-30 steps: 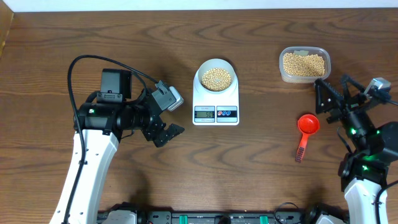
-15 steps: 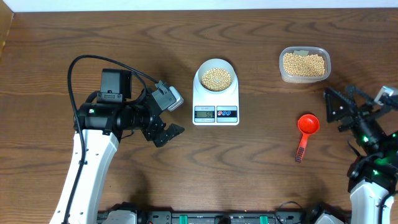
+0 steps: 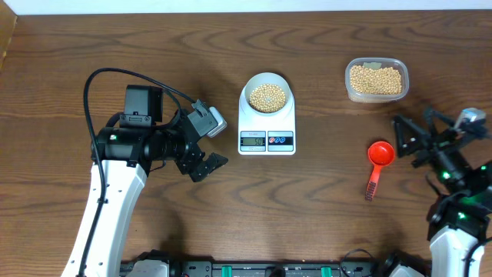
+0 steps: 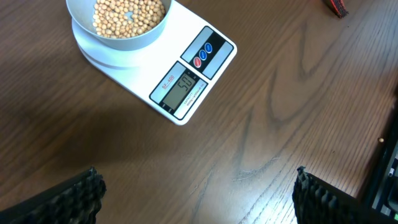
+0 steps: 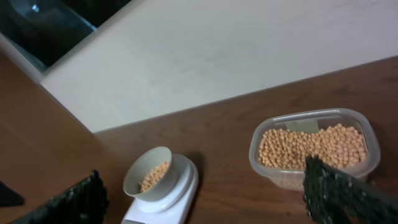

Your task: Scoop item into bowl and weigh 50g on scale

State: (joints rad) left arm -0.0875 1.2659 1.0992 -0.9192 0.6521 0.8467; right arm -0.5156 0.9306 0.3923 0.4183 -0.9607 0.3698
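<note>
You have the table (image 3: 307, 223) laid out with both claws spread wide and holding nothing. Left gripper (image 3: 215, 143) hangs with its fingers parted. Right gripper (image 3: 412, 131) has its jaws apart too, tips aimed toward the table's centre.

The scale (image 3: 266, 141) sits ahead of the left claw and off to its right, near but not touching. From the right claw it is well apart, far out to the left.

The clear tub (image 3: 347, 81) lies ahead of the right claw and a touch to its left, near.

The bowl (image 4: 124, 45) stands squarely on the scale's platform, so it too is ahead and to the right of your left claw.

Now the one that matters: the red scoop (image 3: 380, 154) lies on the wood just beside the right claw's tips, on its left. Its cup is nearest the claw, and its handle runs back toward the robot's side of the table. The right arm is clearly the nearer one.

The beans (image 3: 267, 96) fill the bowl's bottom, and more sit in the tub. The display seems to read fifty, though the digits are small, so I judge the weighing is about done. If a correction is needed, you reach left for that handle.
</note>
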